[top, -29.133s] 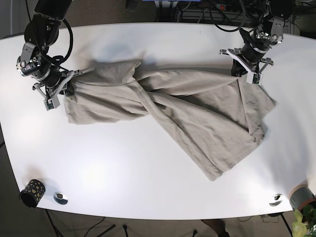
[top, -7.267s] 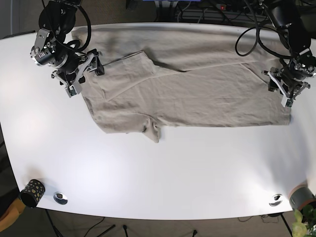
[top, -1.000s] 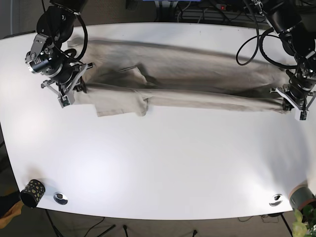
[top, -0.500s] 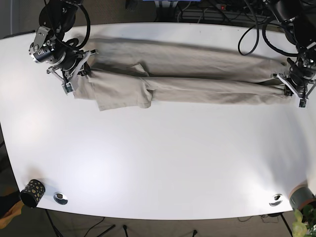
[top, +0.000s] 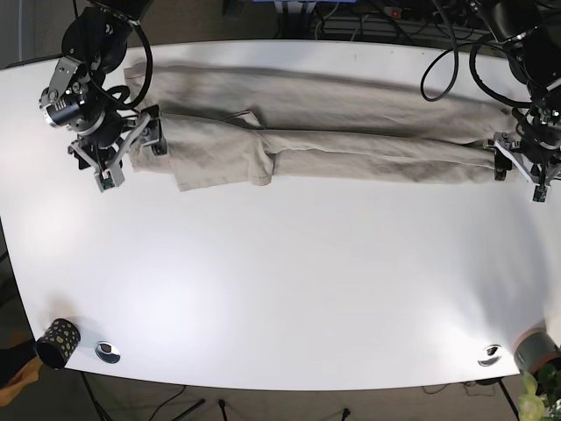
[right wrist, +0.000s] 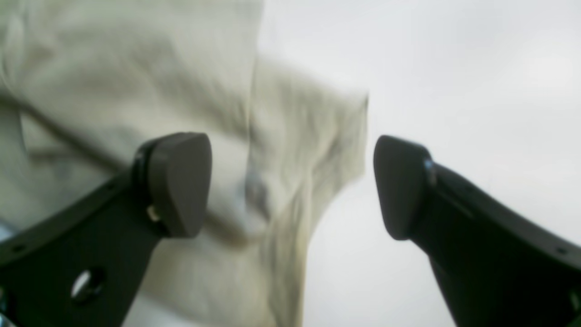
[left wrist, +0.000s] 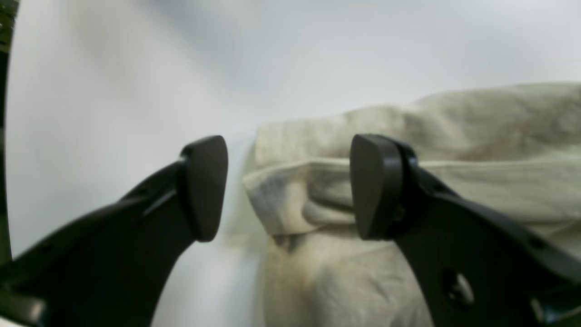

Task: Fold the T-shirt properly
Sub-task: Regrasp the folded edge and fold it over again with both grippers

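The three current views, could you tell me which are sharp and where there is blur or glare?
Base view: sharp, with soft glare on the white table. Left wrist view: T-shirt fairly clear, its edges soft. Right wrist view: the cloth is smeared; the open right gripper reads crisper.

Beige T-shirt (top: 351, 123), white table (top: 289, 281)

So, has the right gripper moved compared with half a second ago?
Yes. The right gripper has moved toward the near table edge, off the beige T-shirt, jaws open.
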